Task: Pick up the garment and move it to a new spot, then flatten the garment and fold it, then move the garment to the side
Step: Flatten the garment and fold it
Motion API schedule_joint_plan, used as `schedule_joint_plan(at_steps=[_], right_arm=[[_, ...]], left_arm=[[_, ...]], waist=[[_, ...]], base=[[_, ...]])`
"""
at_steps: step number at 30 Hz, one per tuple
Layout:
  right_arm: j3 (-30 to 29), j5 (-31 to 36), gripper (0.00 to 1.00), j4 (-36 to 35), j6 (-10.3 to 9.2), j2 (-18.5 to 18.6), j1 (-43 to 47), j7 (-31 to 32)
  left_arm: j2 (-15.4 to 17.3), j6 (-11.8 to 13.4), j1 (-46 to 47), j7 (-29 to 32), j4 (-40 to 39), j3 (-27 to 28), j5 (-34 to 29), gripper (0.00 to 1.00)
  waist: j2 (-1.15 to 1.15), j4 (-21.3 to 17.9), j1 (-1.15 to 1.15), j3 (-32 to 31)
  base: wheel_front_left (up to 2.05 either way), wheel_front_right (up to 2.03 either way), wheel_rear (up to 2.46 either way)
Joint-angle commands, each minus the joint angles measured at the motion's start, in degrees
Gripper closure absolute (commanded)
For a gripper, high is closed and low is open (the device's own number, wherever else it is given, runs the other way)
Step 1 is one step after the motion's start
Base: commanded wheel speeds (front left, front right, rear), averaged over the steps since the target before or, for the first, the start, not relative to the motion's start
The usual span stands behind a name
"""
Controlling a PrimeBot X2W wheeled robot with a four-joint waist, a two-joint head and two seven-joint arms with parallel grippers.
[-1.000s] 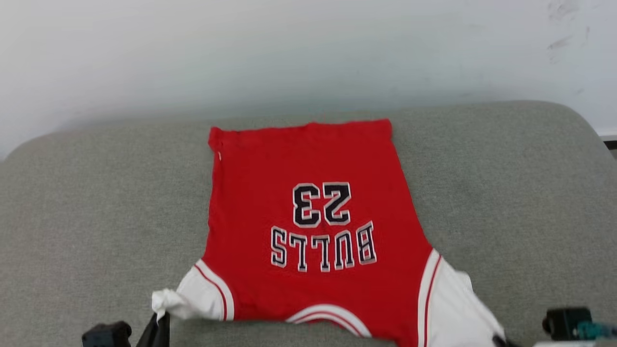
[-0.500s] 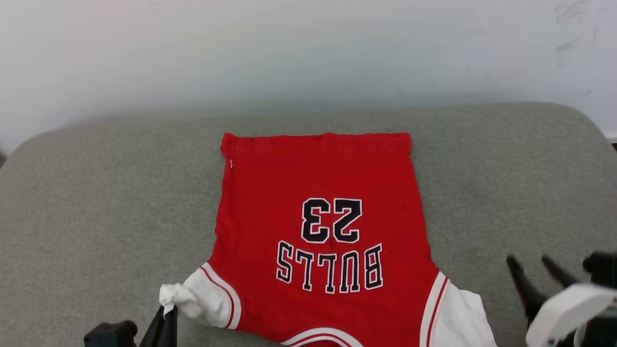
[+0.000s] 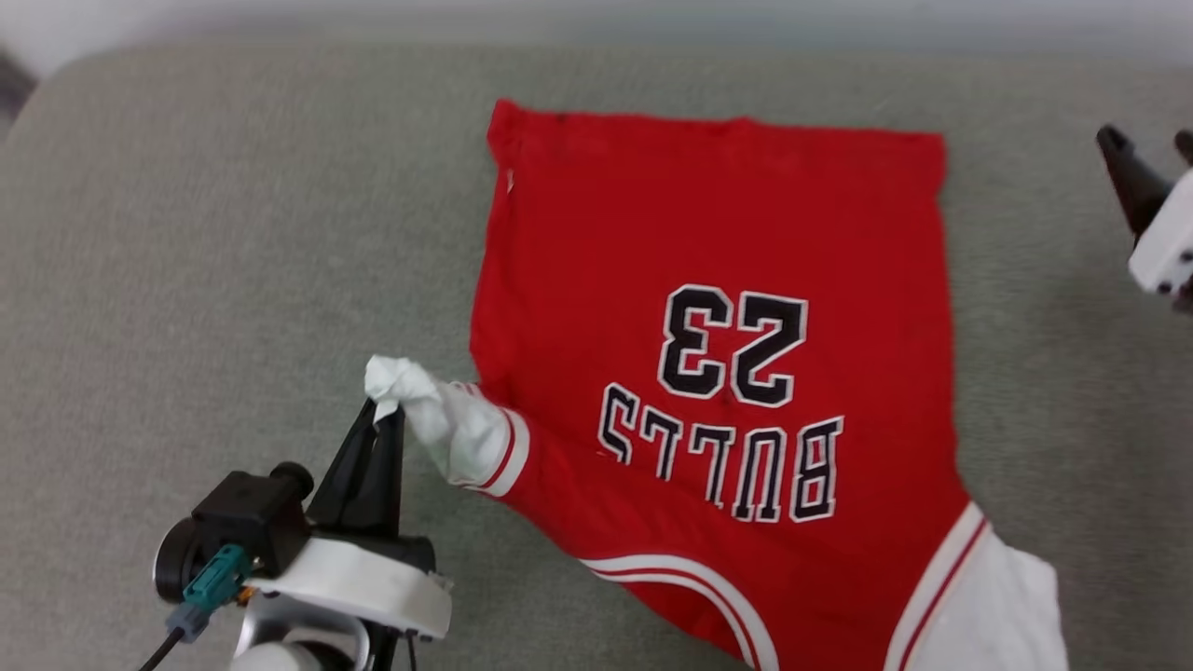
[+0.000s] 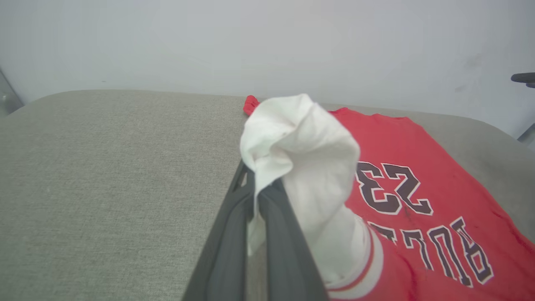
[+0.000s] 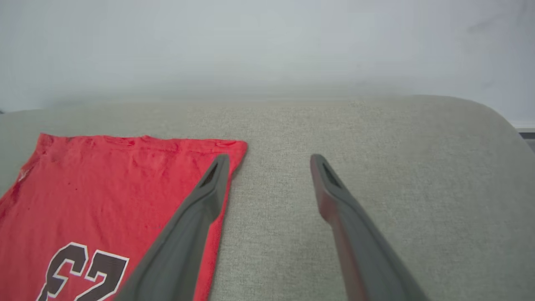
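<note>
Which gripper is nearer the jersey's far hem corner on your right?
Right. The right gripper hangs open beside that corner of the garment, while the left gripper is shut on the white sleeve at the opposite near side.

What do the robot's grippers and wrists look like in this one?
Left gripper: long, dark grey, tapering jaws on a white rounded wrist shell, with a black housing, teal connector and dark cable. Right gripper: matching dark jaws, slotted near the tips, on a white shell.

garment (image 3: 718,233) spread on cushion (image 3: 186,233), left end effector (image 3: 384,415) at its left, right end effector (image 5: 269,161) at its right
</note>
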State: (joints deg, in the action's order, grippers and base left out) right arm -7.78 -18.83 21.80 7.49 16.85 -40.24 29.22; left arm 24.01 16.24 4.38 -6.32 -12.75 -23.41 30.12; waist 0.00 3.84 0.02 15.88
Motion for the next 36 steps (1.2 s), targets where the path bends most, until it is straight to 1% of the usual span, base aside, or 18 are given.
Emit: schedule_joint_plan(at_steps=[1, 3, 6, 9, 12, 16, 20, 21, 22, 23, 27, 30, 33, 36], right_arm=[[0.69, 0.21, 0.00, 0.77, 0.00, 0.29, -1.33, 0.98], [1.69, 0.56, 0.00, 4.22, -0.01, 1.90, -5.82, 5.69], [2.20, 1.01, 0.00, 8.47, -0.01, 3.15, -11.23, 11.88], [2.07, 2.05, 0.00, 11.78, -0.01, 3.60, -15.31, 16.11], [1.64, 3.04, 0.00, 14.04, -0.01, 3.16, -18.65, 17.81], [0.50, 4.54, 0.00, 18.16, -0.01, 1.91, -20.47, 18.51], [-0.13, 5.92, 0.00, 23.98, 0.01, 0.22, -18.65, 22.16], [-0.46, 6.28, 0.09, 25.25, 0.00, -0.02, -18.25, 23.05], [-0.87, 6.58, 0.65, 26.33, 0.00, -0.16, -17.75, 23.88], [-1.15, 6.96, 1.00, 26.84, 0.00, -0.29, -17.58, 24.29], [-1.28, 8.73, 1.00, 26.20, -0.01, 0.88, -18.68, 22.56], [-0.76, 9.81, 1.00, 25.51, -0.01, 2.41, -19.43, 21.81], [0.90, 10.09, 1.00, 23.93, -0.01, 3.68, -19.46, 21.31], [3.82, 9.14, 1.00, 21.83, -0.01, 5.02, -17.21, 21.37]], left_arm=[[-0.35, -0.20, 1.11, -0.47, 0.14, -0.06, -0.39, 1.00], [-0.80, -0.90, 2.84, -0.87, 0.58, -0.74, -0.85, 1.00], [-1.76, -2.01, 5.13, -1.59, 1.28, -1.63, -1.25, 1.00], [-2.50, -2.79, 7.00, -2.23, 2.18, -2.23, -1.26, 1.00], [-3.19, -3.34, 8.47, -2.94, 2.77, -2.62, -1.38, 1.00], [-4.30, -4.22, 10.11, -3.65, 4.35, -3.44, -1.16, 1.00], [-5.02, -4.68, 10.85, -4.20, 5.93, -3.95, -1.03, 1.00], [-5.16, -4.76, 10.93, -4.36, 6.23, -4.03, -0.94, 1.00], [-5.22, -4.85, 10.90, -4.42, 6.62, -4.13, -0.84, 1.00], [-5.25, -4.87, 10.78, -4.45, 6.96, -4.15, -0.81, 1.00], [-5.42, -5.00, 9.96, -4.59, 8.36, -4.31, -0.23, 1.00], [-5.24, -4.77, 8.52, -4.59, 9.47, -4.28, 0.39, 1.00], [-4.81, -4.32, 6.72, -4.20, 10.99, -3.98, 1.19, 1.00], [-4.15, -3.46, 4.33, -3.45, 12.26, -3.36, 2.17, 1.00]], waist=[[0.00, 4.68, -0.02, 5.44], [0.00, 5.87, -0.02, 7.33], [0.00, 7.40, -0.02, 10.00], [0.00, 8.61, -0.02, 12.39], [0.00, 9.41, -0.02, 14.67], [0.00, 10.46, -0.02, 16.40], [0.00, 10.89, -0.02, 16.48], [0.00, 10.92, -0.02, 16.27], [0.00, 10.94, -0.02, 15.89], [0.00, 10.88, -0.02, 15.52], [0.00, 10.29, -0.02, 13.00], [0.00, 9.10, -0.02, 9.75], [0.00, 7.53, -0.02, 5.27], [0.00, 5.68, -0.02, 0.66]], base=[[0.00, 0.00, 0.00], [0.00, 0.00, 0.00], [0.00, 0.00, 0.00], [0.00, 0.00, 0.00], [0.00, 0.00, 0.00], [0.00, 0.00, 0.00], [0.00, 0.00, 0.00], [0.00, 0.00, 0.00], [0.00, 0.00, 0.00], [0.00, 0.00, 0.00], [0.00, 0.00, 0.00], [0.00, 0.00, 0.00], [0.00, 0.00, 0.00], [0.00, 0.00, 0.00]])
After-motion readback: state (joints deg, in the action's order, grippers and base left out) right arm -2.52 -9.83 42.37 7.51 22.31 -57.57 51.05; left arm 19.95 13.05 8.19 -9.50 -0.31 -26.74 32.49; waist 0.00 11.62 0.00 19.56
